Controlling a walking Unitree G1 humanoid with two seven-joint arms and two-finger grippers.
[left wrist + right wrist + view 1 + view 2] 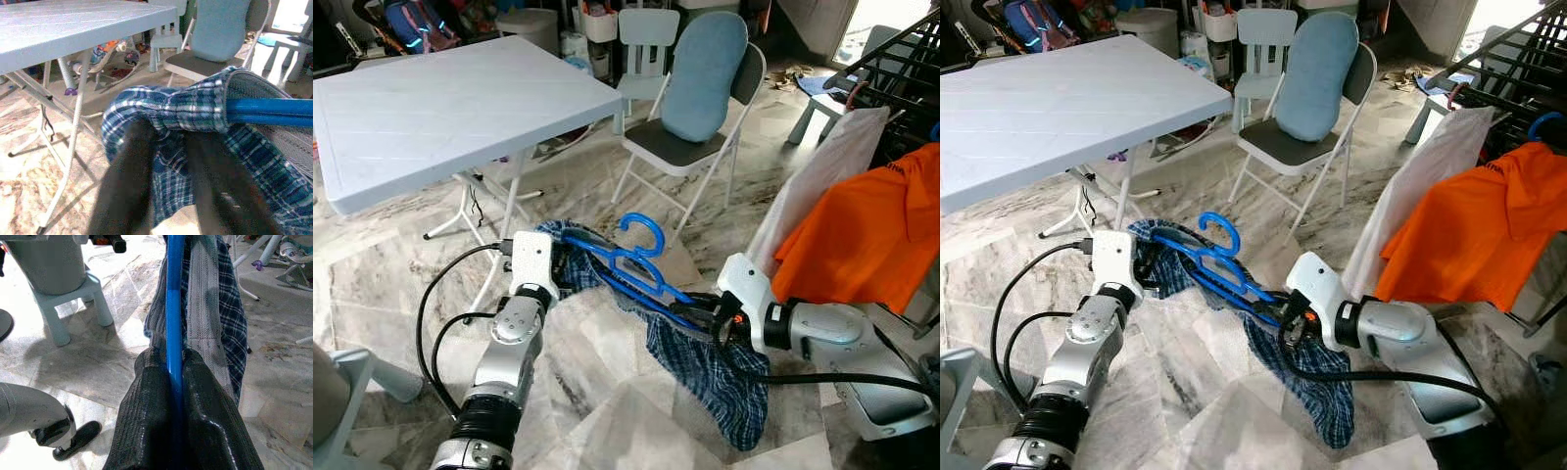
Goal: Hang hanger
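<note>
Black fingers of the right gripper (pixel 175 377) are pressed together on the bar of the blue hanger (pixel 641 266), the bar running straight out between them in the right wrist view. From the head camera, this gripper sits low at centre right, its silver arm reaching in from the right edge.

Across from it, the left gripper (pixel 551 266) is at the other end of the load: its two fingers (pixel 129 176) are open around the folds of the blue plaid shirt (pixel 705 367), where the shirt wraps over the hanger's end. In the left wrist view the blue bar comes out of the fabric just beyond the fingertips.

The hanger is in the air between the two grippers, above the marble floor (pixel 607 411), tilted down toward the right gripper, with its hook (pixel 642 230) pointing up. The plaid shirt is draped over it and hangs down below the right gripper toward the floor.

Farther out, a white folding tabletop (pixel 450 108) stands to the left, with a folding chair (pixel 690 137) carrying a blue cushion (pixel 705 73) beyond it. At the right, an orange garment (pixel 871 235) and a white cloth (pixel 822 176) hang on a dark drying rack (pixel 901 59). A pale stool (pixel 73 298) appears in the right wrist view.
</note>
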